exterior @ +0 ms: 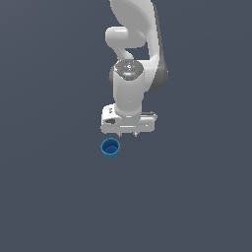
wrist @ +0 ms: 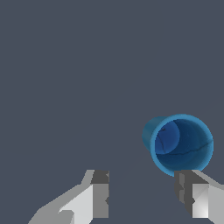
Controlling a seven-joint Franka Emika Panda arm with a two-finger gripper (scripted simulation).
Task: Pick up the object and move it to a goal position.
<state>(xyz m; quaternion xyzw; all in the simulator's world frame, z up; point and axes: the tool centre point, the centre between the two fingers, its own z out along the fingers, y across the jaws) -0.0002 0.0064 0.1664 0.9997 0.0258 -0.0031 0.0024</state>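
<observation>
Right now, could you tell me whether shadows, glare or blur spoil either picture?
Exterior view: flat, even light, no cast shadow under the blue cup, no glare, edges slightly soft. Wrist view: sharp, the cup shaded darker inside, the gripper fingertips blocky and cut off by the frame edge.

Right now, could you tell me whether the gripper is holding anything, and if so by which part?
Nothing is held. The gripper is open, and the blue cup lies outside its fingers, untouched.
</observation>
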